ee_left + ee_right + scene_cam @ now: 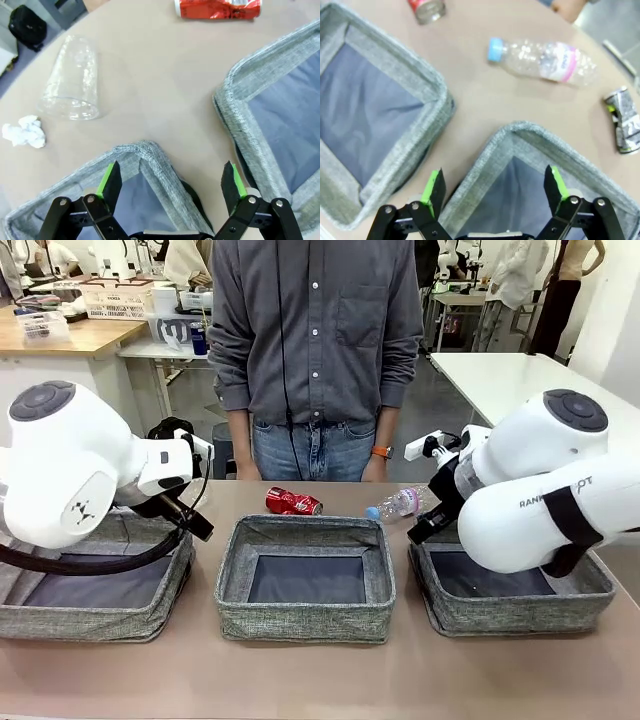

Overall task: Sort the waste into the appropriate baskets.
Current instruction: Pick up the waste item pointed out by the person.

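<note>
Three grey fabric baskets stand in a row: left [100,625], middle [305,622], right [520,617]. Behind the middle one lies a crushed red soda can [293,502]. A clear bottle [400,504] with a blue cap and pink label lies to its right. My left gripper [172,179] hangs open over the left basket's far corner [145,150]. Beyond that corner lie a clear plastic cup-shaped piece [72,80] and a crumpled white paper wad [24,132]. My right gripper [495,185] is open above the right basket's corner [530,132]. A crushed dark can [622,120] lies past it.
A person in a grey shirt [315,330] stands at the far edge of the table, hands down at the sides. The baskets' dark bottoms show nothing in them. Bare tabletop runs in front of the baskets and between them and the litter.
</note>
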You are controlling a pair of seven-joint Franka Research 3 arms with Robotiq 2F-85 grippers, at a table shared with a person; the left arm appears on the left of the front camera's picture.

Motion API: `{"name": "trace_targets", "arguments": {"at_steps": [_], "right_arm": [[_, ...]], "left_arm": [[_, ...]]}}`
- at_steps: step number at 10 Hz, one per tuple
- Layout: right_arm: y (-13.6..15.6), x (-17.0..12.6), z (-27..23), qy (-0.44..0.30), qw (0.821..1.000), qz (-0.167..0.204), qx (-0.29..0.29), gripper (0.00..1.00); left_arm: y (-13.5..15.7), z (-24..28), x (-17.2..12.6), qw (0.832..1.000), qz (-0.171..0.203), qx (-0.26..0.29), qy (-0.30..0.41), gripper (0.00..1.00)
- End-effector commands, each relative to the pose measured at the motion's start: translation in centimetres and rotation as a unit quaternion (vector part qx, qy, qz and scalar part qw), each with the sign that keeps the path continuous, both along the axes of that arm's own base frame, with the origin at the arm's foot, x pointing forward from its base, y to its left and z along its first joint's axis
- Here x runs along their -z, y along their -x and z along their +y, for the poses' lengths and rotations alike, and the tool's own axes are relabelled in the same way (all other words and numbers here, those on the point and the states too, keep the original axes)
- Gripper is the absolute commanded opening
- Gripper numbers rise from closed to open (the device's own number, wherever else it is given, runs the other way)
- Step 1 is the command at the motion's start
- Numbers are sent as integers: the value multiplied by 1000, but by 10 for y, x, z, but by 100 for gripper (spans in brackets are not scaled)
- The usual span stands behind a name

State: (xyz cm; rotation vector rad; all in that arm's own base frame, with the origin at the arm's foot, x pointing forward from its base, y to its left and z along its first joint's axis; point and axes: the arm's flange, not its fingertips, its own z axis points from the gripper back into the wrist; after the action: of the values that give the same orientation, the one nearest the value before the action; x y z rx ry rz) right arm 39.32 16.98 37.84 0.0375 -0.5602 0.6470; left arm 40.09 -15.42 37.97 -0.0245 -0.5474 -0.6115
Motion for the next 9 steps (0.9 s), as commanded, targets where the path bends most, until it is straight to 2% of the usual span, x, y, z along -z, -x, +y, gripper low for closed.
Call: {"name": "trace_targets", "arguments": {"at_steps": [1,2,3,4,5,6,7,8,9], "right_arm": [[24,-78,0,-20,1000,7,-8,100],[49,-118,3,28,999,14,9,100],[78,-146,9,32,999,-16,-21,100],[98,-152,13,51,998,-35,-19,100],[108,-144,15,73,996,-57,11,100],[80,-142,7,31,999,-21,-20,100],[103,-161,11,48,998,-40,-18,100],[108,-138,-3,41,999,20,8,100],[124,-135,-20,-33,998,60,-7,100]], "left_arm": [[30,-8,-86,999,38,-8,13,100],[54,-24,-134,991,90,-101,-1,100],[76,-31,-156,996,12,-94,2,100],[90,-37,-162,996,-12,-91,-1,100],[88,-41,-151,992,-26,-118,-38,100],[82,-30,-154,997,12,-81,2,100],[82,-30,-154,997,12,-81,2,100],[102,-40,-174,995,-12,-98,-9,100],[110,-11,-179,988,50,-116,88,100]]}}
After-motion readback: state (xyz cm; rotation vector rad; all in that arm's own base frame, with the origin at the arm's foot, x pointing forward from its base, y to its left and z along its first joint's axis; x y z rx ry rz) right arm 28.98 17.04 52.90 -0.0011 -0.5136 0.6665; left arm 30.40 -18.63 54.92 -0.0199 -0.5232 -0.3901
